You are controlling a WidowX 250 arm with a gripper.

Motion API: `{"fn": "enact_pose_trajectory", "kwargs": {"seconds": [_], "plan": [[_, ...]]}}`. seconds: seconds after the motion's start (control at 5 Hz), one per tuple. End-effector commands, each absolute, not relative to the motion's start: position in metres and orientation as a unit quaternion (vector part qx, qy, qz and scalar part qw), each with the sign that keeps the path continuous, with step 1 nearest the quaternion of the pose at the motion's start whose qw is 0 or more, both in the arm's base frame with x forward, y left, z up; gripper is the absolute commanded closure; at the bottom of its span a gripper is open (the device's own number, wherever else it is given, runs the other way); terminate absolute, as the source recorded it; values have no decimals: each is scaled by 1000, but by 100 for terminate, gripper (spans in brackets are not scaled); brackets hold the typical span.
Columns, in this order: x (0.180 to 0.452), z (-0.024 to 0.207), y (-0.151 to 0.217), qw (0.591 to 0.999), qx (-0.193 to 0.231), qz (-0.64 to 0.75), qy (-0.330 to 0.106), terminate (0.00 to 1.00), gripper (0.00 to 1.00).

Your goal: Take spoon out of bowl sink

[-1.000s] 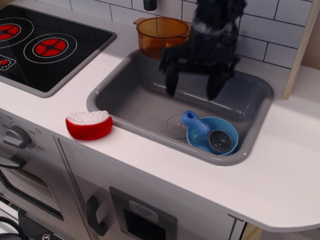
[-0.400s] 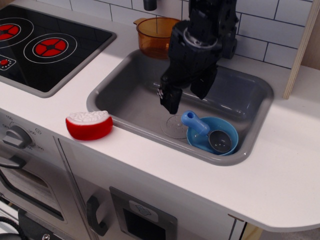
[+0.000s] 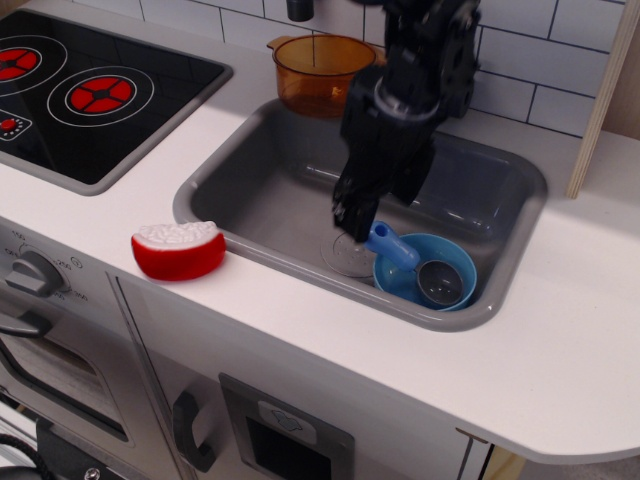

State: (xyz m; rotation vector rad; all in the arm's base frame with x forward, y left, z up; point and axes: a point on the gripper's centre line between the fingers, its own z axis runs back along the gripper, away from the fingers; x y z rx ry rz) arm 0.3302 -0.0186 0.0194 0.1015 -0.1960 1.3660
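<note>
The spoon lies in the light blue bowl at the front right of the grey sink. Its grey head rests in the bowl, and its blue handle sticks out over the rim to the upper left. My black gripper hangs down into the sink right at the handle's end. Its jaws stand apart, and the near finger is just left of the handle tip. The far finger is partly hidden behind the wrist. Nothing is held.
An orange transparent pot stands on the counter behind the sink. A red and white sponge-like toy lies on the white counter left of the sink. A black stove top is at the far left. A tiled wall is behind.
My gripper has turned and come down, from above the sink's middle to the end of the spoon handle. The spoon and bowl have not moved.
</note>
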Motion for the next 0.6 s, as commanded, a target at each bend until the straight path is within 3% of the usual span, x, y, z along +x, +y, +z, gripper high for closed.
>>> {"fn": "enact_pose_trajectory", "kwargs": {"seconds": [0.0,0.4], "plan": [[331,24,-24,759,41,642,-105,0,0],[328,16,-28,762,46,635,-116,0,0]]}}
